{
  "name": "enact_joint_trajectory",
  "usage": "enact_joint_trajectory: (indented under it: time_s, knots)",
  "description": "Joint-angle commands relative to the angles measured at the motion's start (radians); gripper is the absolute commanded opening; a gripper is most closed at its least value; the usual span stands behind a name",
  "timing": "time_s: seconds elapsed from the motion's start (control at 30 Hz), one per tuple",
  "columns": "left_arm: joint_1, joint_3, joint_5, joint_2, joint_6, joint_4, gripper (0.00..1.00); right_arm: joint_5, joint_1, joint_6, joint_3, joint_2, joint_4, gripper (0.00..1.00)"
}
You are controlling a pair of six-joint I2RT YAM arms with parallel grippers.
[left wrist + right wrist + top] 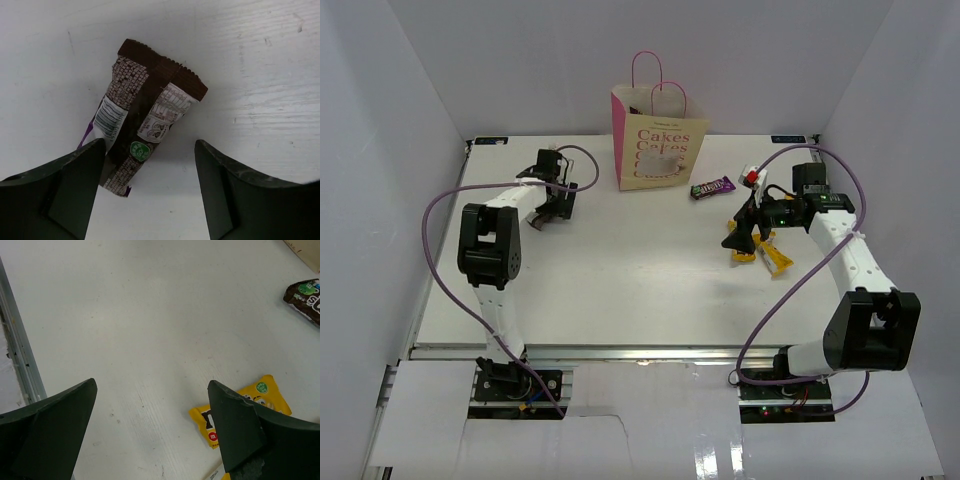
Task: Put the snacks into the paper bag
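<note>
Bag (660,150): showing "Cakes" repeatedly.
Dark bars (711,187): two lying on desk (640,290).
Left gripper (150,147): hanging open over one bar (145,115).
Right gripper (152,390): gaping near yellow packet (245,405).

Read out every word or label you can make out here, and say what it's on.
"Cakes": repeated down the front of the paper bag.
Small line above it: too small to read.
Brown packet, left wrist view: back-label print, too small to read.
Dark candy bar near the bag: white lettering, blurred.
Yellow packet: logo blurred.
</note>
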Motion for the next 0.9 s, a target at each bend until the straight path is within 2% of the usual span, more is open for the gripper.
enact_joint_trajectory:
  time_s: [0.0, 0.13, 0.27, 0.3, 0.4, 0.5, 0.6, 0.7, 0.8, 0.87]
  knots:
    - [0.009, 0.076, -0.041, 0.011, 0.053, 0.001, 0.82, -0.055, -0.003, -0.034, -0.011, -0.022, -0.011, 0.96]
    - [0.029, 0.079, 0.019, 0.056, 0.039, -0.014, 0.7, -0.065, -0.003, -0.025, -0.02, -0.017, -0.016, 0.94]
    - [0.065, 0.039, 0.099, 0.05, -0.004, -0.017, 0.43, -0.067, -0.003, -0.017, -0.027, -0.017, -0.016, 0.93]
    - [0.074, 0.032, 0.12, 0.044, -0.015, -0.016, 0.32, -0.07, -0.003, -0.014, -0.027, -0.017, -0.016, 0.92]
    - [0.089, -0.002, 0.212, -0.008, -0.042, -0.002, 0.19, -0.07, -0.004, -0.013, -0.024, -0.015, -0.019, 0.91]
    - [0.089, -0.046, 0.373, -0.12, -0.068, 0.052, 0.13, -0.062, -0.003, -0.017, -0.018, -0.014, -0.019, 0.91]
    - [0.086, -0.091, 0.565, -0.275, -0.121, 0.173, 0.13, -0.055, -0.003, -0.026, -0.009, -0.009, -0.019, 0.91]
    - [0.071, -0.061, 0.698, -0.375, -0.214, 0.27, 0.11, -0.05, -0.003, -0.027, 0.005, 0.0, -0.019, 0.91]
    - [0.049, -0.016, 0.766, -0.415, -0.326, 0.395, 0.1, -0.05, -0.003, -0.027, 0.015, 0.012, -0.019, 0.9]
    - [0.029, 0.015, 0.779, -0.414, -0.389, 0.551, 0.1, -0.05, -0.003, -0.025, 0.02, 0.017, -0.016, 0.9]
